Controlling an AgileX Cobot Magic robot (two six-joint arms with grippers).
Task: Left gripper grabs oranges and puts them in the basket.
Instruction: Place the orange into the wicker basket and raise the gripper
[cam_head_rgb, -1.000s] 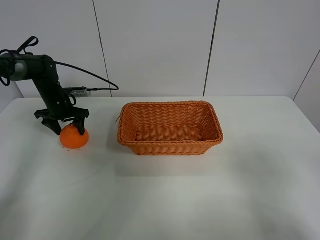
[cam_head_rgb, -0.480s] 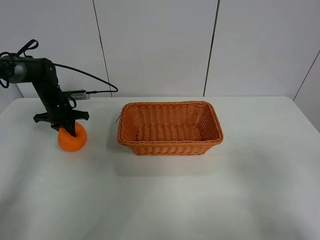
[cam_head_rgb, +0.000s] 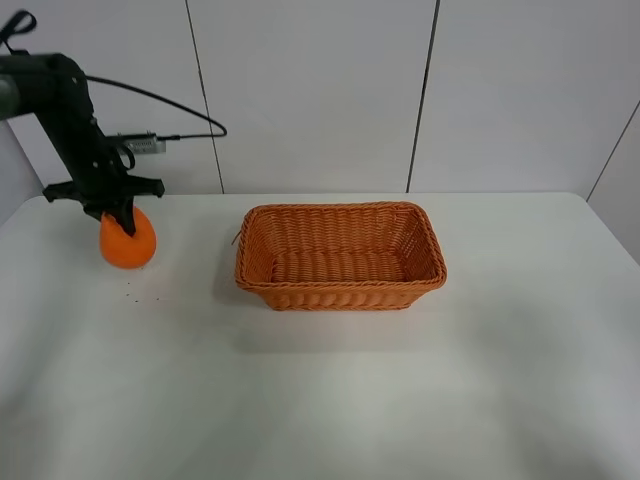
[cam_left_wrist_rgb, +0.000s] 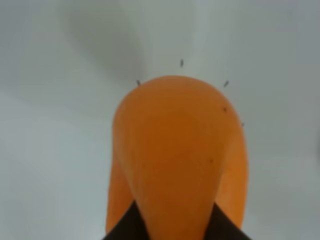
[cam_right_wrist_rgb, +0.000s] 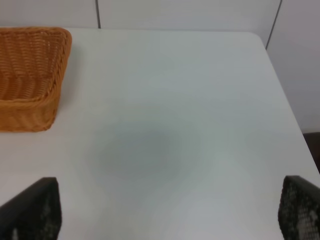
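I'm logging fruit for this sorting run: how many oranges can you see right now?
1. The orange is clamped in the left gripper, left of the basket. The basket's inside shows none, and nothing looks hidden.

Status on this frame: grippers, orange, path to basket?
Left gripper shut on orange, apparently off table. Right gripper open, empty. Basket empty, nothing between.

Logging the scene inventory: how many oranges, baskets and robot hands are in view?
Oranges: 1, the orange
Baskets: 1, the basket
Robot hands: 2, the left hand and the right hand
Total: 4
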